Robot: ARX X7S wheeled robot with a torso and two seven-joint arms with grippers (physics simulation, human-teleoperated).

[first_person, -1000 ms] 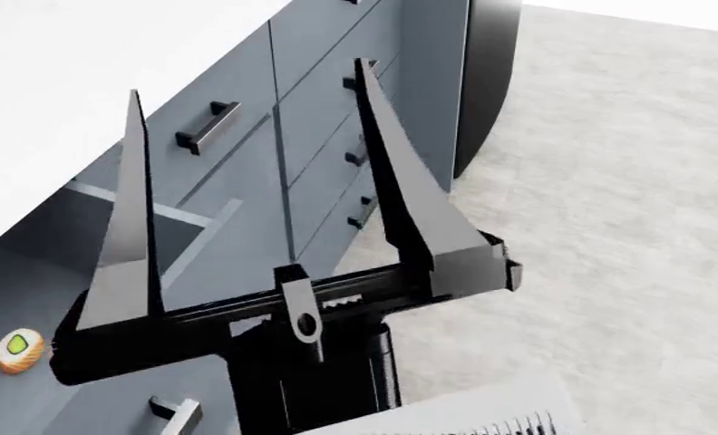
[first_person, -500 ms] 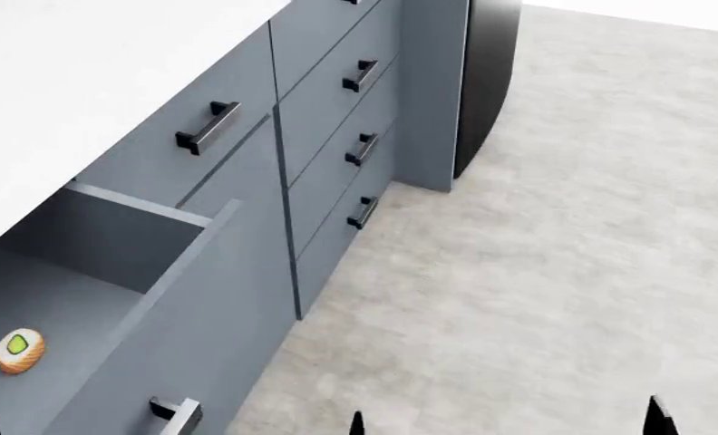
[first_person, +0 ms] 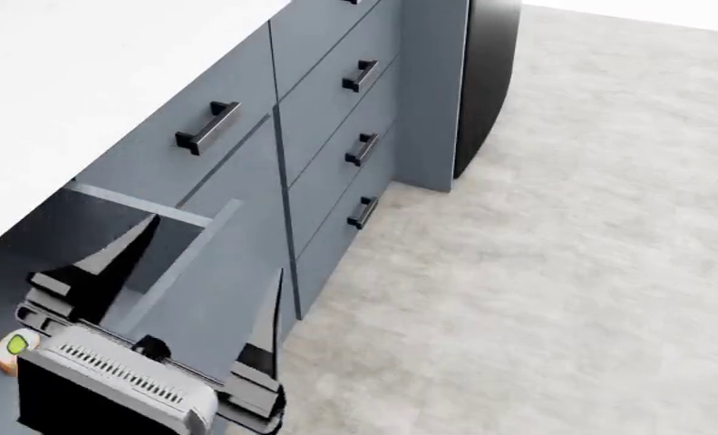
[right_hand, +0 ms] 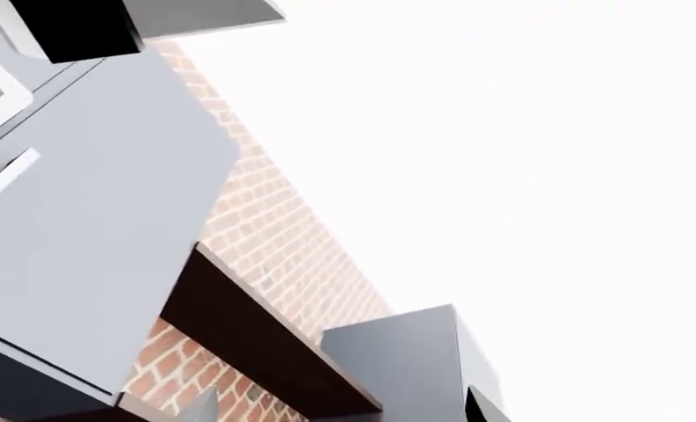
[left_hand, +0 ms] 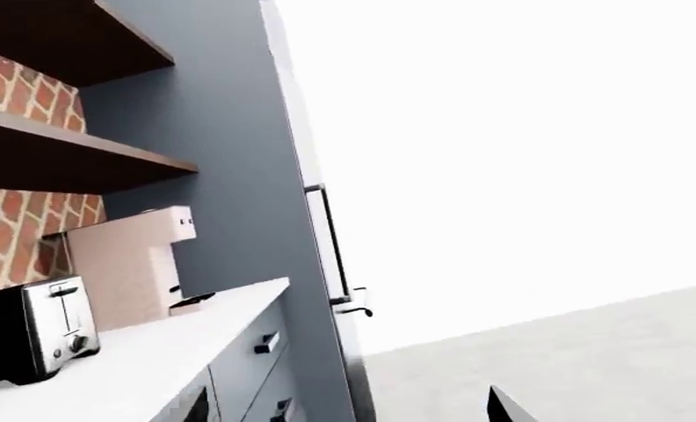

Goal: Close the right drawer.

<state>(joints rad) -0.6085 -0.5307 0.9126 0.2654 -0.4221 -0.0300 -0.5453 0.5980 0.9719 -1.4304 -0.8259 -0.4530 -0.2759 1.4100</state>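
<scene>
The right drawer (first_person: 232,263) stands pulled out at the lower left of the head view, a deep blue-grey box. A piece of sushi (first_person: 17,345) lies inside it. My left gripper (first_person: 214,245) hangs over the drawer's near end, open wide. One finger (first_person: 105,263) is on the box side and the other finger (first_person: 276,313) is on the outer side of the front. The gripper body hides the drawer's handle. In its wrist view the left gripper (left_hand: 348,387) shows only two far-apart tips. My right gripper (right_hand: 338,389) is open, pointing up at a brick wall, and is out of the head view.
Stacked grey drawers with black handles (first_person: 359,145) and a shallow drawer (first_person: 208,127) sit under the white countertop (first_person: 81,72). A dark tall unit (first_person: 486,82) ends the row, with grey floor (first_person: 553,272) to the right. A toaster (left_hand: 25,330) and a coffee machine (left_hand: 131,264) stand on the counter.
An open gripper that filled the middle of the head view dropped out of sight. A gripper now sits at the lower left over the drawer. The drawer has not moved.
</scene>
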